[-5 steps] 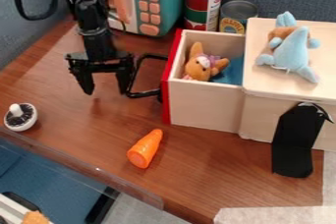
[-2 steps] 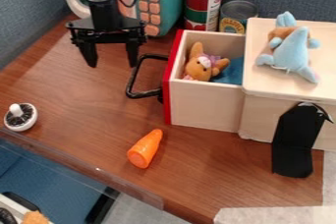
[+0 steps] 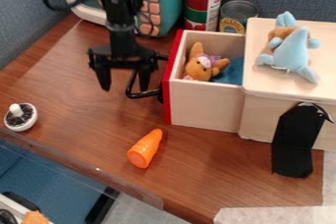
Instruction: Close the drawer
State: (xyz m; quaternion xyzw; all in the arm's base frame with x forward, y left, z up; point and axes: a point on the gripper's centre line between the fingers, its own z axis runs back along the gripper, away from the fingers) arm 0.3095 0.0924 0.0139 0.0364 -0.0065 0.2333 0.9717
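Open red-fronted wooden drawer (image 3: 205,104) holding brown plush animal (image 3: 198,67) and blue cloth (image 3: 231,73), black gripper (image 3: 125,88) with fingers spread, nearer the handle (image 3: 146,94) than before

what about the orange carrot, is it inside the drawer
No, the orange carrot lies on the brown table, outside the open drawer.

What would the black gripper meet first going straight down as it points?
Probably the black loop handle on the pale wooden drawer: the gripper partly overlaps that handle in this view. Depth is unclear, so it may instead reach the brown wooden tabletop.
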